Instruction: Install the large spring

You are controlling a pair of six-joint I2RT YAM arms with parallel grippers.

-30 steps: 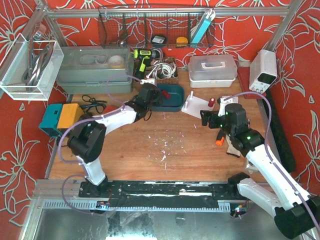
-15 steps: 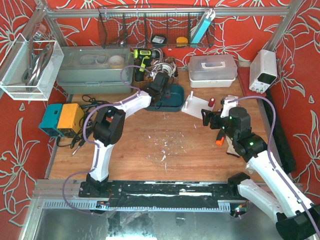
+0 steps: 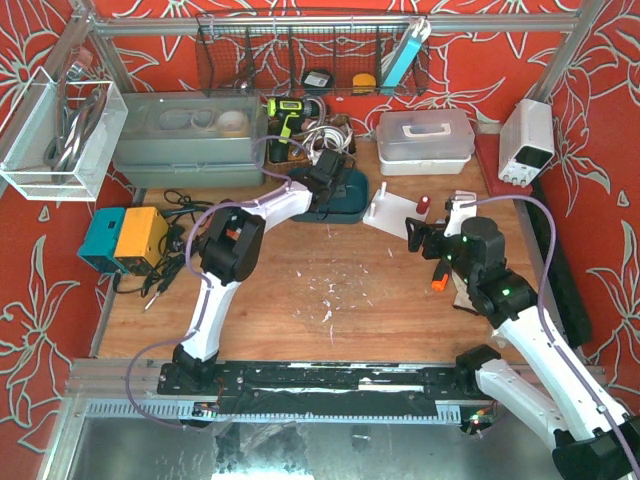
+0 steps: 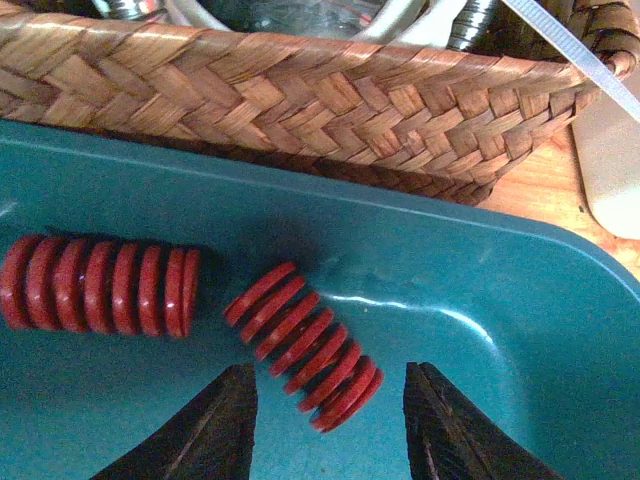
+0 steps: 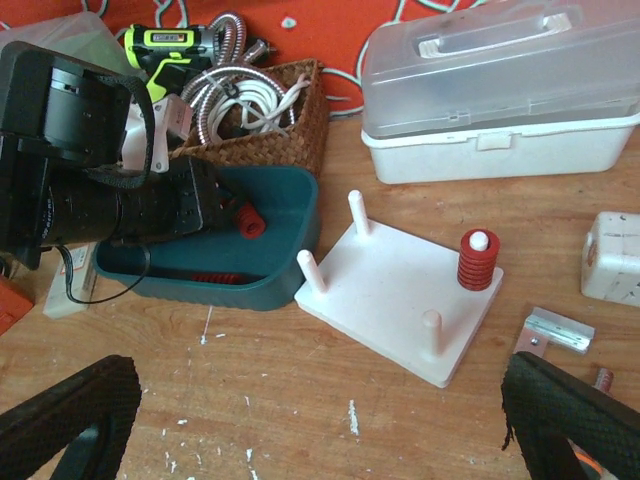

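Two red springs lie in the teal tray point(image 4: 500, 300): a longer one point(image 4: 100, 285) at the left and a tilted one point(image 4: 303, 345) in the middle. My left gripper point(image 4: 330, 430) is open low over the tray, its jaws on either side of the tilted spring's near end. In the top view it point(image 3: 335, 180) reaches into the tray point(image 3: 352, 208). The white peg board point(image 5: 400, 300) has one red spring point(image 5: 478, 262) on its far right peg; three pegs are bare. My right gripper point(image 5: 320, 420) is open and empty above the table, in front of the board.
A wicker basket point(image 5: 270, 120) of hoses stands behind the tray, with a yellow drill point(image 5: 170, 45) beside it. A clear lidded box point(image 5: 500, 90) stands behind the board. A white block point(image 5: 612, 258) and a metal bracket point(image 5: 555, 330) lie right of the board.
My left arm has stretched out to the right and back, bringing its gripper from the tray's left end down into the tray. My right gripper has shifted slightly.
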